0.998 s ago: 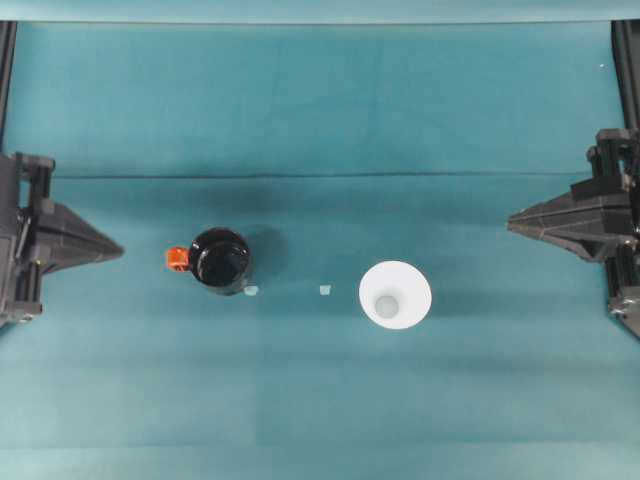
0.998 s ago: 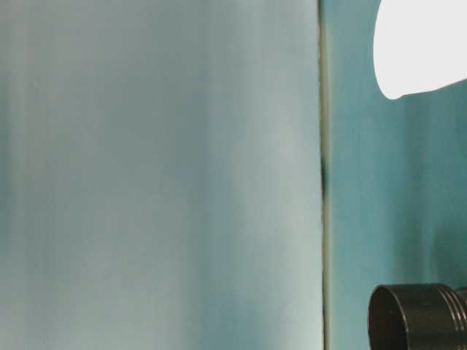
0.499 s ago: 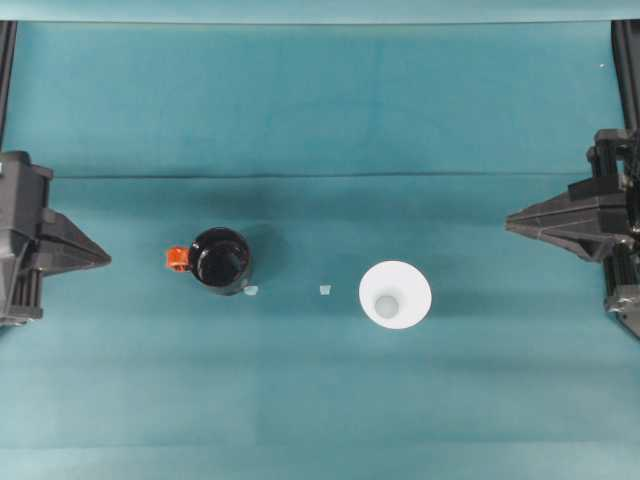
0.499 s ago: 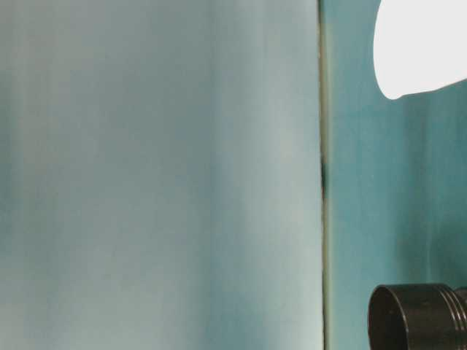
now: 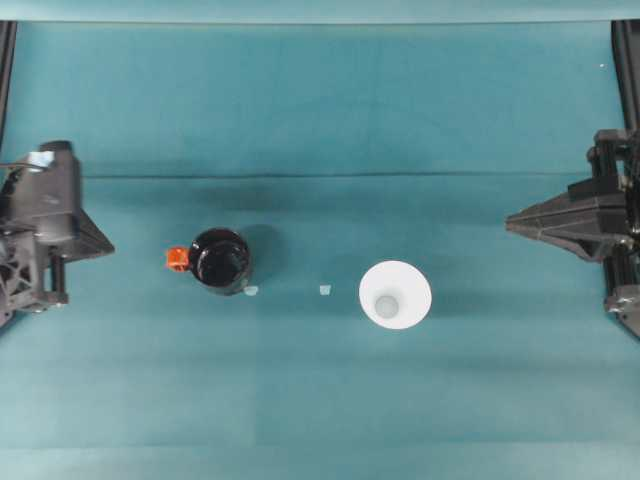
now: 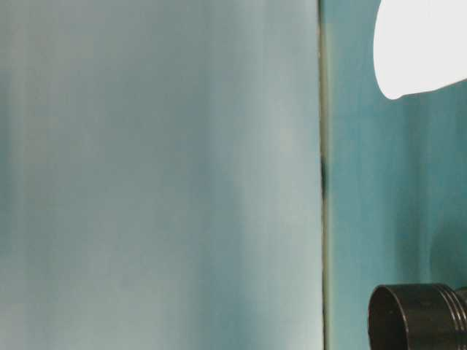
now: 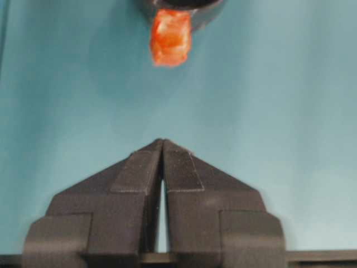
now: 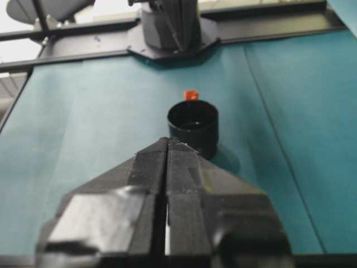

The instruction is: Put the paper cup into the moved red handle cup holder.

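Standing upright on the teal tabletop [image 5: 320, 120], the paper cup [image 5: 395, 294] was seen somewhat right of the centre, well apart from both arms, with nothing touching it. The red handle cup holder [image 5: 221, 260] was placed left of the centre, its red tab turned toward the left edge of the tabletop, and two small pale scraps [image 5: 324, 290] were noted on the cloth between holder and cup. The left gripper [image 7: 162, 144] was found at the left edge, its jaws pressed together on nothing and aimed at the red tab. The right gripper [image 8: 168, 142] was likewise seen closed and empty at the right edge, pointed along the table toward the holder.
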Tool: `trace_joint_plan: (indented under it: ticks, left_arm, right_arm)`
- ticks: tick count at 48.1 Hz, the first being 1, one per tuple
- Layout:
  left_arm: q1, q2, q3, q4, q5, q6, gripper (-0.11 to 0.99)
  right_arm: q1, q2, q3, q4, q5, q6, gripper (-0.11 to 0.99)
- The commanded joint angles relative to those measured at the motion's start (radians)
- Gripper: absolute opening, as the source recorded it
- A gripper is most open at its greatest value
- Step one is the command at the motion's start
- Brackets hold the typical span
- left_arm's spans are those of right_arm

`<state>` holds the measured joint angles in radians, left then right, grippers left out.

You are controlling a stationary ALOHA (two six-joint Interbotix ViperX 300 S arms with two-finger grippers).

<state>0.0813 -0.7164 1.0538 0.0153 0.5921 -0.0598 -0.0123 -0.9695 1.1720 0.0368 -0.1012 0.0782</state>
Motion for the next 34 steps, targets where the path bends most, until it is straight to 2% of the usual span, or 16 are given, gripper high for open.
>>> trace_joint_plan:
  ticks: [1,11,14,24,34]
  left_arm:
    - [0.000,0.011,-0.032,0.003,-0.011,-0.003,0.20]
    - [0.000,0.046,-0.066,0.003,0.005,-0.012,0.82]
    - [0.000,0.060,-0.078,0.002,0.005,-0.009,0.94]
    - [0.000,0.140,-0.112,0.002,0.005,-0.008,0.99]
    - [0.000,0.267,-0.176,0.003,0.005,0.003,0.99]
  right_arm:
    - [-0.002,0.005,-0.009,0.002,-0.003,0.009,-0.11]
    - [-0.002,0.002,-0.009,0.002,-0.003,0.009,-0.11]
    - [-0.003,-0.002,-0.009,0.002,-0.003,0.009,-0.11]
    - [-0.003,-0.012,-0.009,0.002,0.023,0.009,-0.11]
    - [-0.003,-0.025,-0.009,0.002,0.034,0.009,-0.11]
